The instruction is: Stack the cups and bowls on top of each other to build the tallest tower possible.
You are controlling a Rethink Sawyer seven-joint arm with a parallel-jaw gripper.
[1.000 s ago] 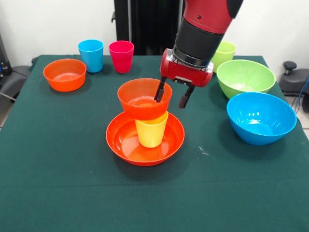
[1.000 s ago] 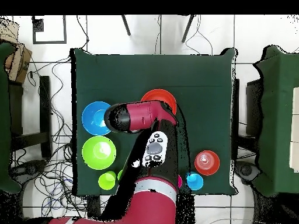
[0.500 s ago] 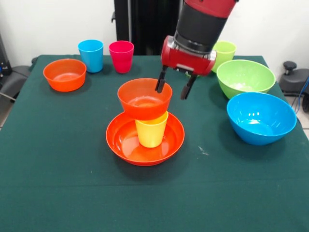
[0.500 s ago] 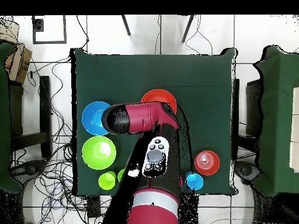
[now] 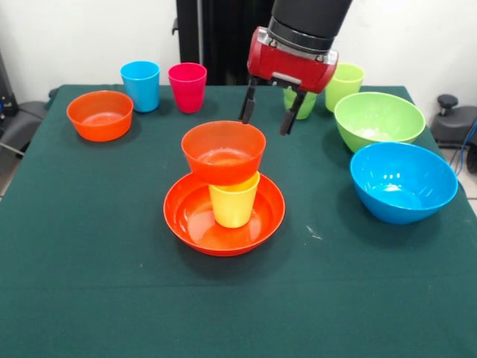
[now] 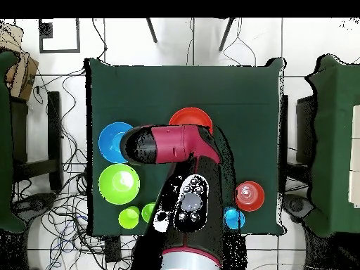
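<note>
No readable writing or brand marks anywhere that I can make out, cups and bowls are all plain glossy plastic.

The gripper [image 5: 267, 117] hangs with its two dark fingers spread apart and nothing between them, so it's let go. It sits above and a bit behind the tower [image 5: 224, 186], clear of the top bowl's rim, not touching.

Tower is in the middle of the green table [image 5: 89, 283]: wide orange bowl [image 5: 195, 224] as the base, yellow cup [image 5: 233, 206] standing upright inside it, and a small orange bowl [image 5: 223, 151] sitting on the cup, looks slightly shifted toward the left of the cup in the front view.

Everything else is loose. Another small orange bowl [image 5: 100, 115] is off at the far left, with the blue cup [image 5: 140, 86] and pink cup [image 5: 187, 86] side by side near it along the back edge. On the right, big green bowl [image 5: 378, 120] and big blue bowl [image 5: 403, 181] just beside each other. Two light green cups [image 5: 344, 83] behind the gripper, one mostly hidden by it.

In the overhead view the arm [image 6: 179, 144] covers most of the tower, only part of the orange base pokes out.
</note>
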